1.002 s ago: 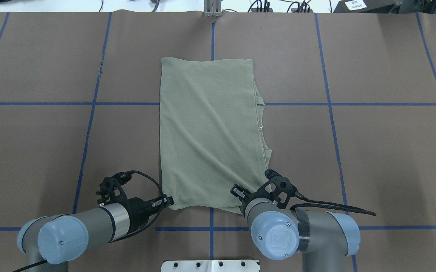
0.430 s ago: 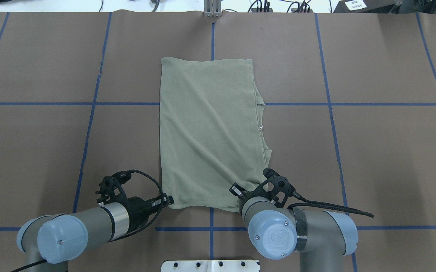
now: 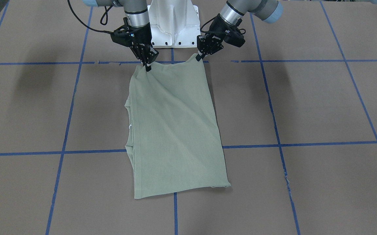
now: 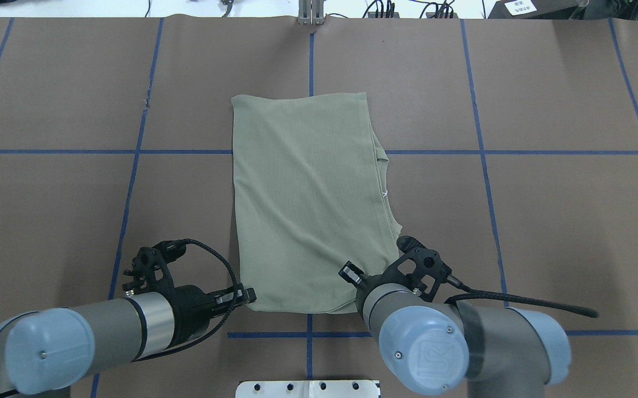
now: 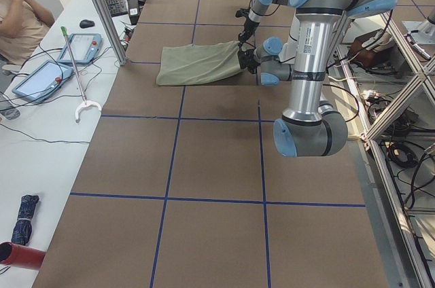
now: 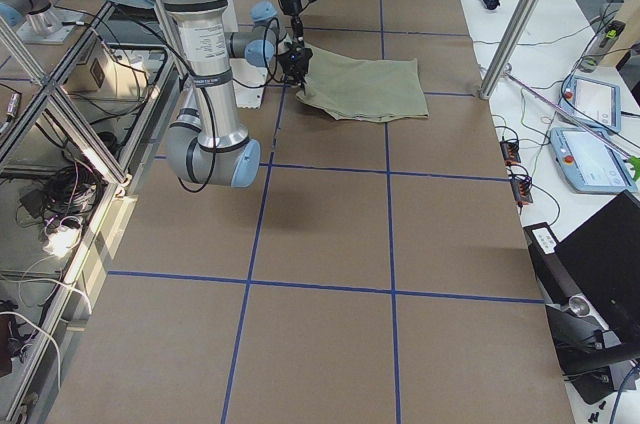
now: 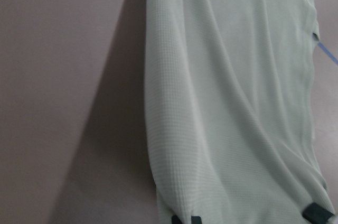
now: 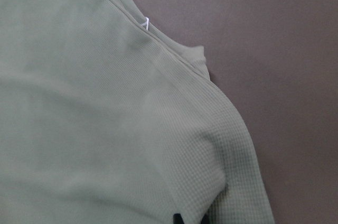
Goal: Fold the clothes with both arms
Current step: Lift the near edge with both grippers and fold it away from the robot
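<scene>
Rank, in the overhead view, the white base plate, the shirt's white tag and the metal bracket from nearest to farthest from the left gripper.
From the left gripper:
1. White base plate, at the near edge.
2. White tag, on the shirt's right edge.
3. Metal bracket, at the far edge.

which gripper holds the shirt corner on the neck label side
The right gripper: its corner is on the edge showing the white label; the left gripper pinches the shirt's plain-edged corner.

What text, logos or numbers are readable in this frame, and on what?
"UR": logo on the blue joint cap of the right arm.
White label behind the table: too small to read.
Print on the left arm: blurred, unreadable.
The shirt: no readable text.
</scene>
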`<control>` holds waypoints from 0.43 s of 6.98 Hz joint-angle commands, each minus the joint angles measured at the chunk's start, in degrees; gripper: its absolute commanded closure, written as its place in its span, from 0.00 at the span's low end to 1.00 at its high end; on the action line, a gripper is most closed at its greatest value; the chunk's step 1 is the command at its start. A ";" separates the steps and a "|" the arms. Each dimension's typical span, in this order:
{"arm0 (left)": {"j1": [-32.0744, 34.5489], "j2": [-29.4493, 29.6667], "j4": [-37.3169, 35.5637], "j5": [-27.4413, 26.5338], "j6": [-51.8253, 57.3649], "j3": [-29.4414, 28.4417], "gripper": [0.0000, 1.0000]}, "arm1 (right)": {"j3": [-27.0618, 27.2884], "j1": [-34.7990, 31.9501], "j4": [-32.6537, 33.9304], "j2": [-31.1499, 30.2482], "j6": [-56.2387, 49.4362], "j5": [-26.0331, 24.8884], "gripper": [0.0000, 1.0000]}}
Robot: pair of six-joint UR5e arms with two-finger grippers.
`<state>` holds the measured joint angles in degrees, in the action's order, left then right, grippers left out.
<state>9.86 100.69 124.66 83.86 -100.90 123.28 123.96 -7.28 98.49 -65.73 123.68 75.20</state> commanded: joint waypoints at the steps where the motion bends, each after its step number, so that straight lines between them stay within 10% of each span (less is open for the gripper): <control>1: 0.07 0.38 -15.89 3.83 0.35 16.32 1.00 | 15.82 2.97 15.98 1.30 0.16 0.82 1.00; 3: 0.50 1.43 -17.70 7.01 0.62 14.56 1.00 | 13.70 2.10 16.66 2.97 -0.89 1.53 1.00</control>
<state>10.05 101.56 108.50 89.65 -100.49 138.69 138.46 -5.14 114.17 -63.64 123.47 76.39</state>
